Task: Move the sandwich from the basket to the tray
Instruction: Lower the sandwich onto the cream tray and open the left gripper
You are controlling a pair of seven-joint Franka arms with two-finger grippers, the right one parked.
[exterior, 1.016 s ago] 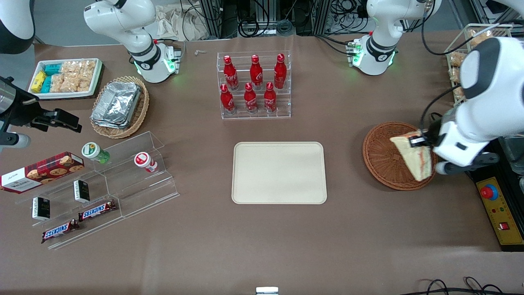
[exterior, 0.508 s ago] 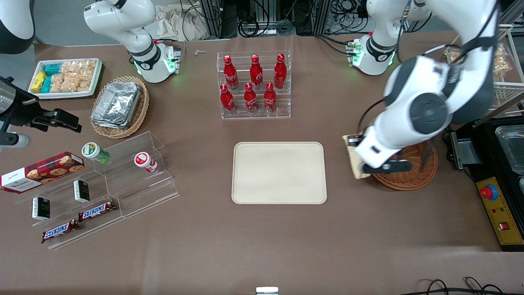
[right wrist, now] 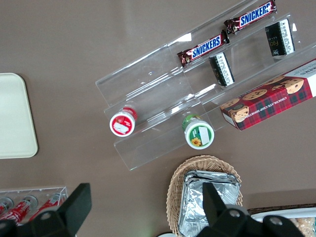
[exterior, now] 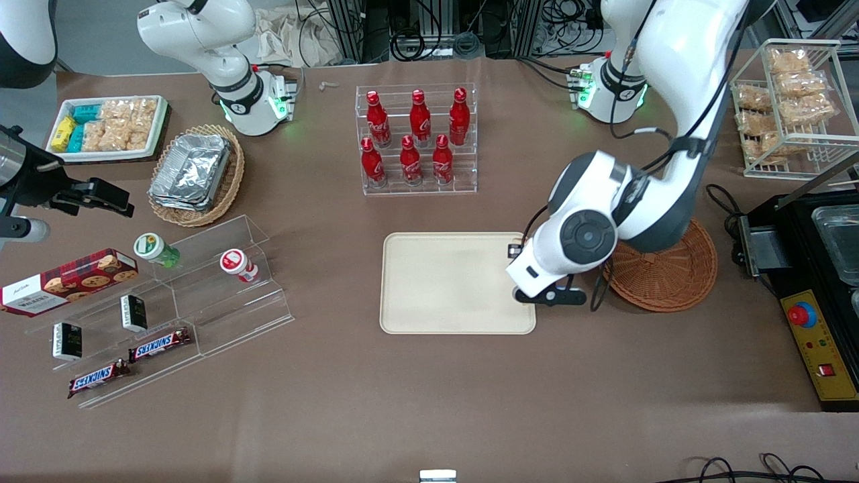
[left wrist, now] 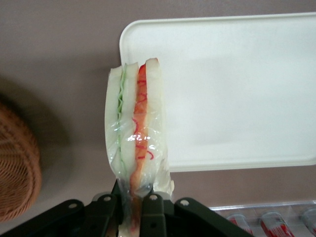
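With the tool (left wrist: 132,205) clamped on the sandwich (left wrist: 136,131), carried clear of the basket (exterior: 664,265), hanging above the tray (exterior: 443,282) edge nearest that basket. Carry step; next, probably release here, near that edge.

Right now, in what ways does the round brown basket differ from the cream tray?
The basket is round, reddish-brown woven wicker; the tray is rectangular, smooth and cream, with rounded corners. The tray covers more table than the basket. The gripper holds the wrapped sandwich over the tray's edge, clear of the basket. Both lie flat on the table with nothing in them.
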